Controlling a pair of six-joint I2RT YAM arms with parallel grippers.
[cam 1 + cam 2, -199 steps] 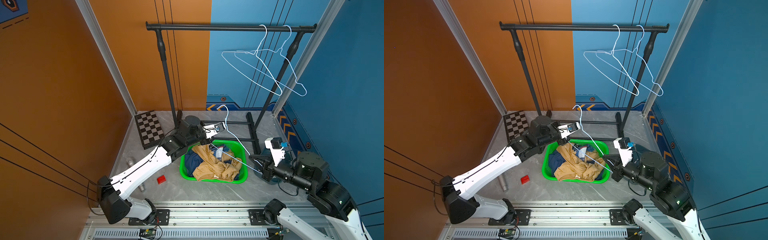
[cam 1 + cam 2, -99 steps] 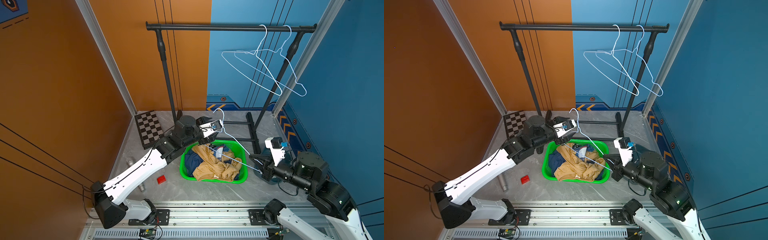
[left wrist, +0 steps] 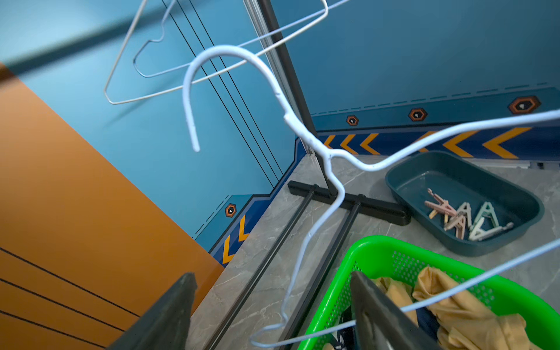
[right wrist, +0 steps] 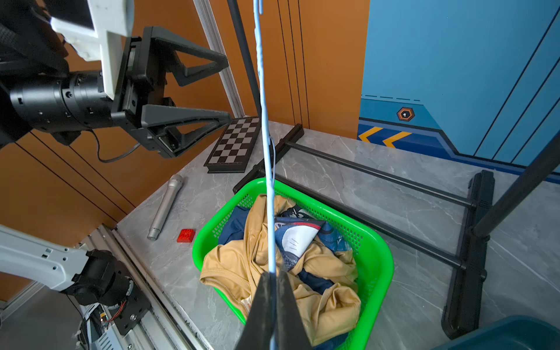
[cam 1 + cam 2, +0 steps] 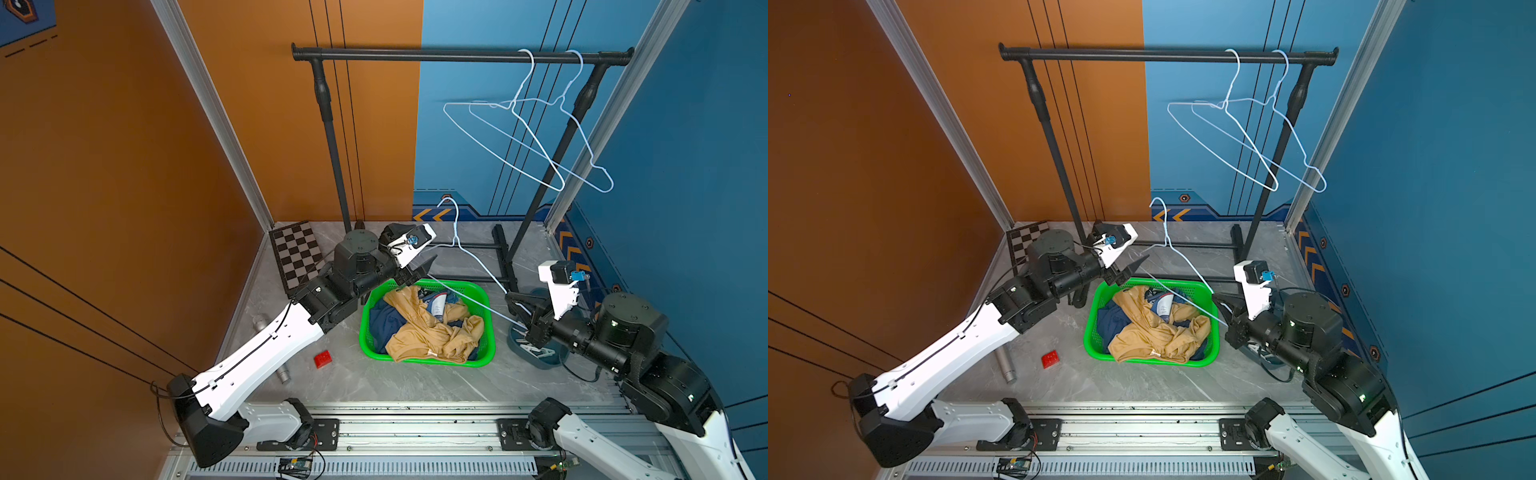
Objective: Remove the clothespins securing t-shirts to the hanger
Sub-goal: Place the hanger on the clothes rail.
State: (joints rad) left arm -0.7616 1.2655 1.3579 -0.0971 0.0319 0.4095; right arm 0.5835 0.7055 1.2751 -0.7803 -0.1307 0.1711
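Likely light and springy, the hanger (image 3: pixel 328 156) is clamped at the basket's (image 5: pixel 432 361) three o'clock by the right gripper (image 4: pixel 271 280); the left gripper (image 4: pixel 229 88) is spread

left gripper (image 4: pixel 228 88): jaws, pinched on the white hanger (image 3: pixel 328 159) wire a second ago, now spread wide and off it | left arm (image 5: pixel 270 345): drawn back slightly | hook (image 3: pixel 224 50): leaned toward that arm half a second ago, now swung back

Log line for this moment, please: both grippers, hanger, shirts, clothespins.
left gripper: open, no grip | right gripper: shut on bare wire hanger | t-shirts: heaped in green basket | clothespins: in teal tray
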